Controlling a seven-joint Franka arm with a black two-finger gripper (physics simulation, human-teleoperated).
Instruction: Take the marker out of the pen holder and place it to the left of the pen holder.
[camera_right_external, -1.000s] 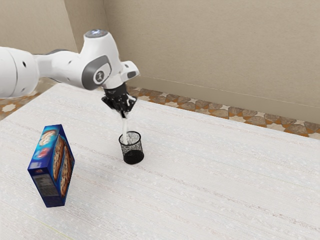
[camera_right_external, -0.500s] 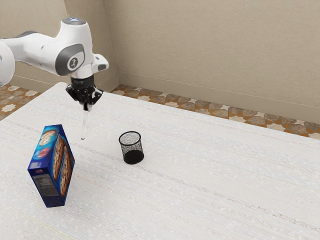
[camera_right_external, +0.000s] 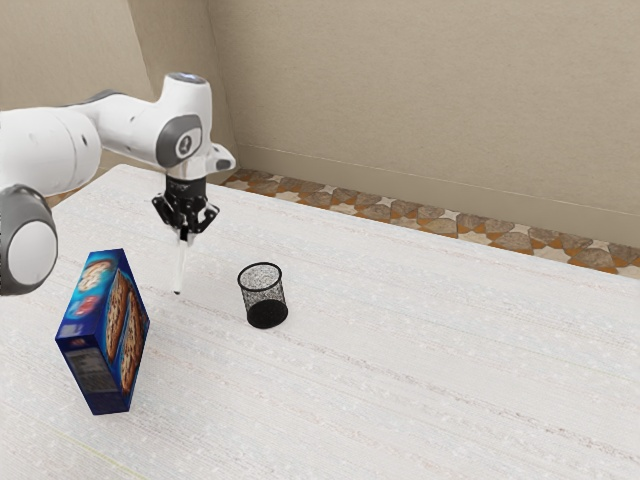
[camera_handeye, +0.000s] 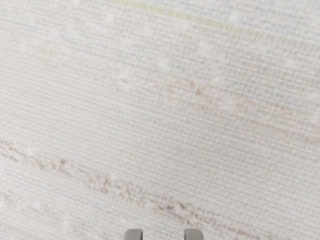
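Note:
Black-fingered and nearly over the table, my gripper (camera_right_external: 186, 232) is shut on the white marker (camera_right_external: 179, 267). The marker points steeply down with a slight tilt, dark tip lowest; whether that tip touches the table I cannot tell. The black mesh pen holder (camera_right_external: 264, 295) stands upright, apart from the marker, toward the exterior view's right. In the wrist view the grey fingertips of my gripper (camera_handeye: 163, 235) show at the lower edge with a narrow gap between them.
A blue box with cookie pictures (camera_right_external: 104, 332) stands on the white table (camera_right_external: 400, 350), nearer the exterior camera and toward that view's left. Bare tabletop lies between the box and the pen holder. A beige wall rises behind.
The marker has come out of the pen holder in my gripper. It swung toward the exterior view's left, then came lower and slightly back toward the right. Holder and box have not moved.

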